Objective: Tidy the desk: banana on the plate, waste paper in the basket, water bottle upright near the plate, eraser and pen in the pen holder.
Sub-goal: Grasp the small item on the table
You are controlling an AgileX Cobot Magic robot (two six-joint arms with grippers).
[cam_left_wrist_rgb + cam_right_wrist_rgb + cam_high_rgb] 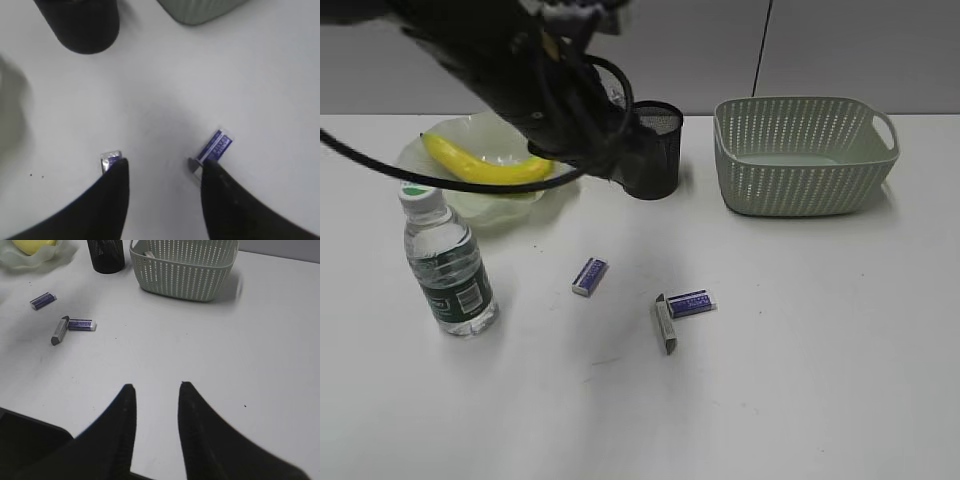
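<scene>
Left gripper (162, 172) open, empty, hovering to straddle the erasers (215, 146) just beyond its tips. Right gripper (156, 386) parted, empty, parked clear; pen holder (106, 255) far ahead-left.

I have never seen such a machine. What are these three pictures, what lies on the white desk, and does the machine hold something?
This is a robot with two arms, each ending in a two-fingered tool. One picture looks at the desk from the front; the other two come from cameras on the left and right wrists, looking past the dark fingers. On the desk: a banana in a pale green plate, an upright water bottle, a black mesh pen holder, a green basket, and three small erasers in the middle, one grey. The left tool hovers open over the erasers; the right tool is open above bare desk. Neither holds anything.
</scene>
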